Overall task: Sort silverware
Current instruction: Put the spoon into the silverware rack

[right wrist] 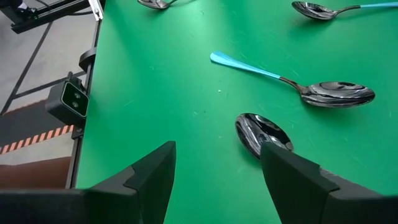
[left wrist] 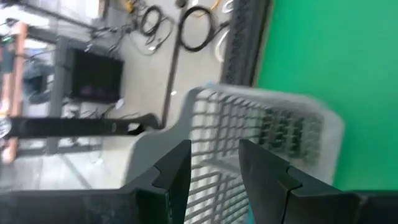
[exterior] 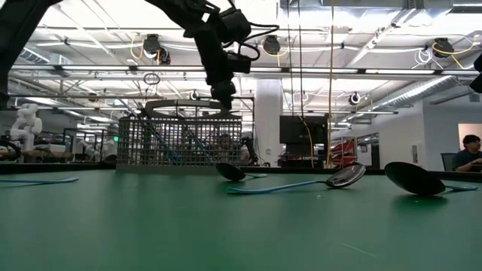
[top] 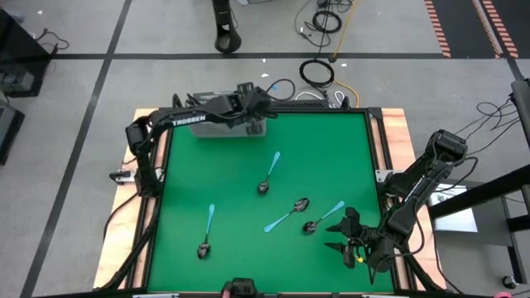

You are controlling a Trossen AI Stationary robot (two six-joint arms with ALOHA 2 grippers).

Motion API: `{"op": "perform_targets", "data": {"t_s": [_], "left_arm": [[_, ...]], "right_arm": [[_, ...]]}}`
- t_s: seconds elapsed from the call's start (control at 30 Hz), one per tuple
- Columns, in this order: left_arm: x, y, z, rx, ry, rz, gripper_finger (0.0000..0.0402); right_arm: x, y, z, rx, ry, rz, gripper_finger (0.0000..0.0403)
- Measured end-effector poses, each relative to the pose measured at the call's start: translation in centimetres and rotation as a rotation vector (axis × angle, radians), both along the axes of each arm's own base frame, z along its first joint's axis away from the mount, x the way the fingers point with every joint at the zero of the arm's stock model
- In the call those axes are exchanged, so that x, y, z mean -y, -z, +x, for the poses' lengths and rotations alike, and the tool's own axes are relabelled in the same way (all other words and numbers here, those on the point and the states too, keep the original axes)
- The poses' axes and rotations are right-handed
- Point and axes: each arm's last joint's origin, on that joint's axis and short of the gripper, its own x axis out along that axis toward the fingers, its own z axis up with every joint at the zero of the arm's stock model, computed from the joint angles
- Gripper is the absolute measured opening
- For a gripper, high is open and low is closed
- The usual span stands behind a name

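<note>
Several spoons with light blue handles lie flat on the green table: one in the middle, one near the front left, two right of centre. A grey wire-mesh basket stands at the table's far edge. My left gripper hangs open above the basket, with nothing between its fingers. My right gripper stands open at the front right, close to a spoon's bowl without touching it.
Cables and a coiled cord lie on the floor beyond the far edge. A small camera block sits on the table's frame. Bare green surface lies between the basket and the spoons.
</note>
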Motion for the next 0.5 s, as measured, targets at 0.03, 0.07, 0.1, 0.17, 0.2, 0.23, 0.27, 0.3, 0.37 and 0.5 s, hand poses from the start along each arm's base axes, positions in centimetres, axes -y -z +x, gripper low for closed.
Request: {"op": "perform_targets", "data": {"t_s": [0.03,0.07,0.1,0.17,0.2,0.23,0.27,0.3,0.37,0.5], "left_arm": [[-0.14,-0.03,-0.09,-0.007,-0.017,0.016,0.0136],[-0.2,-0.04,-0.12,-0.01,-0.026,0.024,0.0136],[-0.2,-0.06,-0.13,-0.007,-0.032,0.026,0.0136],[-0.21,-0.08,-0.09,0.011,-0.045,0.023,0.0136],[-0.2,-0.1,-0.06,0.014,-0.046,0.024,0.0136],[-0.18,-0.11,-0.04,0.015,-0.046,0.026,0.0136],[-0.18,-0.13,-0.02,0.017,-0.046,0.027,0.0136],[-0.18,-0.11,-0.03,0.017,-0.044,0.024,0.0136],[-0.11,-0.02,-0.04,0.023,-0.026,-0.006,0.0136],[0.13,-0.46,-0.37,0.015,-0.011,-0.015,0.0136]], "right_arm": [[0.01,0.0,0.0,0.0,0.0,0.0,0.0224],[0.01,0.0,0.0,0.0,0.0,0.001,0.0224],[0.0,0.0,-0.01,0.0,0.0,0.001,0.0224],[0.01,0.01,-0.02,0.0,0.0,0.0,0.0224],[0.01,0.02,-0.02,0.0,-0.001,-0.001,0.0224],[0.01,0.02,-0.03,0.0,-0.001,-0.001,0.0224],[0.01,0.02,-0.03,0.0,-0.001,-0.001,0.0224],[0.01,0.03,-0.03,0.0,-0.001,-0.001,0.0224],[0.0,0.03,-0.03,-0.002,-0.003,0.0,0.0224],[-0.05,0.07,-0.05,-0.017,-0.016,0.008,0.0224]]}}
